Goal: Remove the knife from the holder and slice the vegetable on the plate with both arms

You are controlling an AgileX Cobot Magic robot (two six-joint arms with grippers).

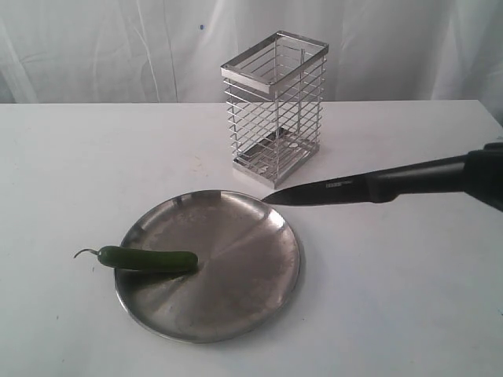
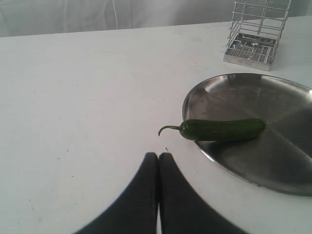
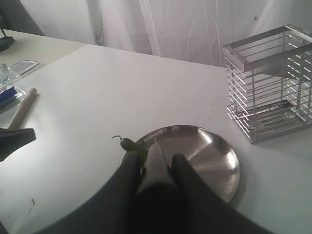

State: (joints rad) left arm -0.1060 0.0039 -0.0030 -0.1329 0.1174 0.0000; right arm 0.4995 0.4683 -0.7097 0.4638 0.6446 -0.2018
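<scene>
The black knife [image 1: 354,188] hangs level above the table, its tip over the far right rim of the steel plate [image 1: 236,302]. My right gripper [image 1: 487,174] is shut on its handle at the exterior view's right edge. In the right wrist view the blade [image 3: 156,150] runs out between the fingers [image 3: 131,168] toward the plate [image 3: 212,163]. The green chili [image 1: 149,260] lies on the plate's left rim, stem pointing off it. My left gripper [image 2: 158,157] is shut and holds nothing, above the table, well away from the chili's [image 2: 224,129] stem. The wire holder [image 1: 275,102] stands empty behind the plate.
White cloth hangs behind the table. In the right wrist view a wooden stick [image 3: 22,108] and a clear box [image 3: 12,78] lie on a side surface, and a black pointed shape [image 3: 14,139] enters from the edge.
</scene>
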